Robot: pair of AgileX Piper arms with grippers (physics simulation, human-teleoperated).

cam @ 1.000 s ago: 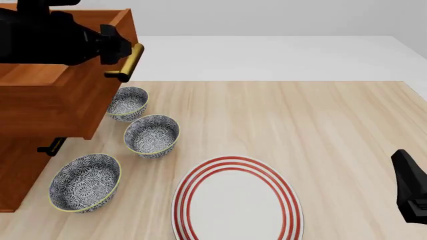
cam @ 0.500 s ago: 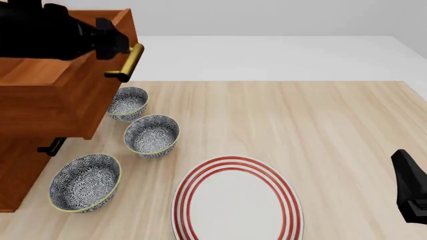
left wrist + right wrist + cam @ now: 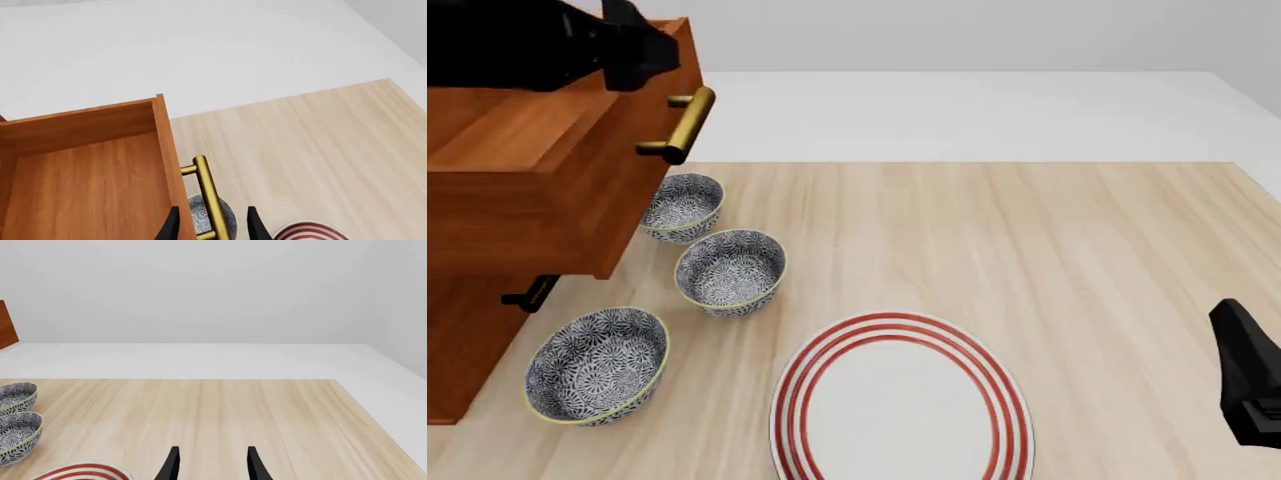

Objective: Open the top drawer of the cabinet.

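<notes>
Drawer point(image 3: 541, 170): reddish-brown, pulled out, brass handle point(image 3: 683, 125).
Left gripper point(image 3: 209, 226): jaws apart, straddling handle.
Right gripper point(image 3: 209, 466): jaws apart, empty.
Front view only: three bowls point(image 3: 730, 271).

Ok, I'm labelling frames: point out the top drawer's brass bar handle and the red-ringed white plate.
brass bar handle point(image 3: 689, 122): front view, middle of the bar.
red-ringed white plate point(image 3: 901, 410): front view, bare white centre.
</notes>
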